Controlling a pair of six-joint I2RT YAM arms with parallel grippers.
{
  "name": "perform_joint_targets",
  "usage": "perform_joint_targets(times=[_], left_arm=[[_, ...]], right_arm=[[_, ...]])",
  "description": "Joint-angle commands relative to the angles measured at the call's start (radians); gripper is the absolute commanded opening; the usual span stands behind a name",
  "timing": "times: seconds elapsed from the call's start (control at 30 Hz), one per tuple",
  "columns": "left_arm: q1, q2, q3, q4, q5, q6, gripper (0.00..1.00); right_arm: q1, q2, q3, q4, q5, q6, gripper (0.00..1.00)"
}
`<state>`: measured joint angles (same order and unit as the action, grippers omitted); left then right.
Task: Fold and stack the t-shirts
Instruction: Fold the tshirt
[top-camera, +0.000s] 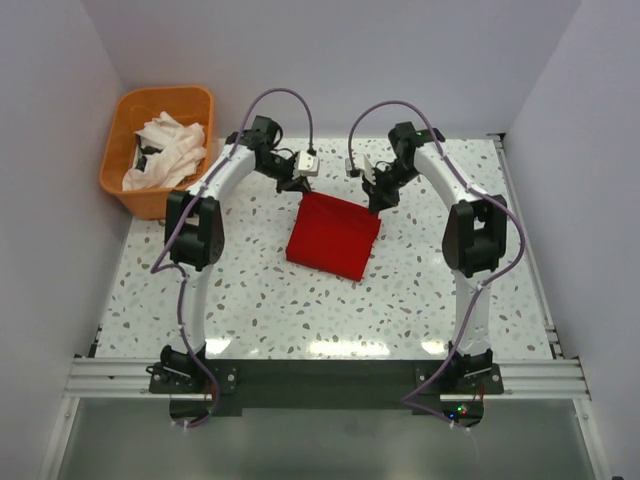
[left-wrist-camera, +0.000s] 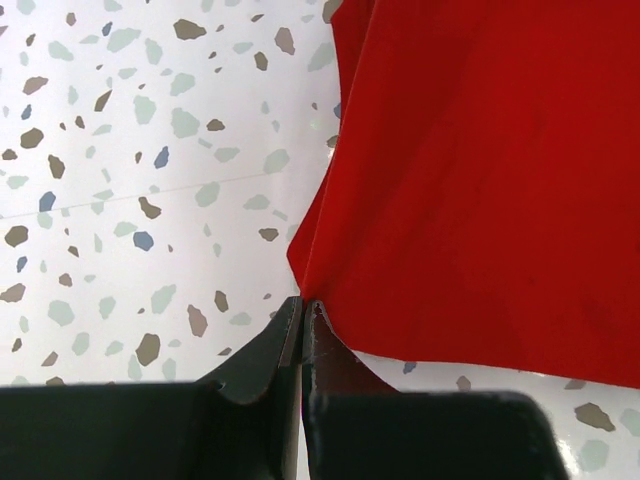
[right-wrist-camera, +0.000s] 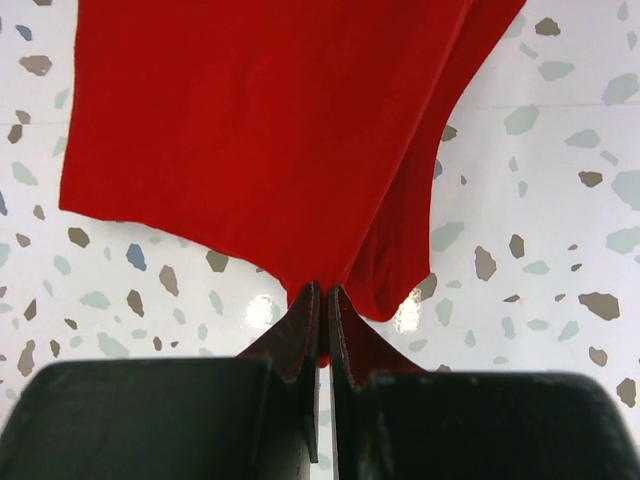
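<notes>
At frame center, your left gripper (top-camera: 300, 190) and right gripper (top-camera: 377, 208) each pinch an upper corner of the red t-shirt (top-camera: 333, 238).

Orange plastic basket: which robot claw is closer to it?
Left. The left claw pinches the folded red cloth t-shirt at its corner nearest the orange plastic basket; the right claw pinches the opposite corner, farther away.

We see the red t-shirt (top-camera: 333, 235) (left-wrist-camera: 480, 180) (right-wrist-camera: 260, 130), plain and bright, folded into a compact, roughly square packet that sits slightly skewed at the middle of the tabletop (top-camera: 260, 300). Its two far corners are pinched, one in the left tool (top-camera: 297, 185) (left-wrist-camera: 303, 305) and one in the right tool (top-camera: 378, 205) (right-wrist-camera: 325, 290). We find the white t-shirts (top-camera: 170, 150) unfolded in a crumpled heap inside the orange basket (top-camera: 150, 205) at the far left.
</notes>
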<state>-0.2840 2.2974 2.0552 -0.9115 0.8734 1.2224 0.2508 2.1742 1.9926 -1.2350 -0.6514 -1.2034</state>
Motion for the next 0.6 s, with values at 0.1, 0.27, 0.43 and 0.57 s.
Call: perform_joint_targets(times=[0.1, 0.27, 0.43, 0.57], left_arm=[[0.022, 0.028, -0.029, 0.184, 0.033, -0.047, 0.00], [0.019, 0.037, -0.058, 0.279, 0.055, -0.101, 0.00], [0.013, 0.024, -0.084, 0.327, 0.085, -0.127, 0.00], [0.006, -0.012, -0.113, 0.382, 0.117, -0.135, 0.00]], right_arm=[[-0.019, 0.022, 0.017, 0.029, 0.055, 0.021, 0.00], [-0.027, 0.019, 0.040, 0.011, 0.045, 0.045, 0.00], [-0.030, 0.009, 0.051, -0.009, 0.041, 0.042, 0.00], [-0.039, 0.015, 0.074, -0.072, 0.032, 0.033, 0.00]])
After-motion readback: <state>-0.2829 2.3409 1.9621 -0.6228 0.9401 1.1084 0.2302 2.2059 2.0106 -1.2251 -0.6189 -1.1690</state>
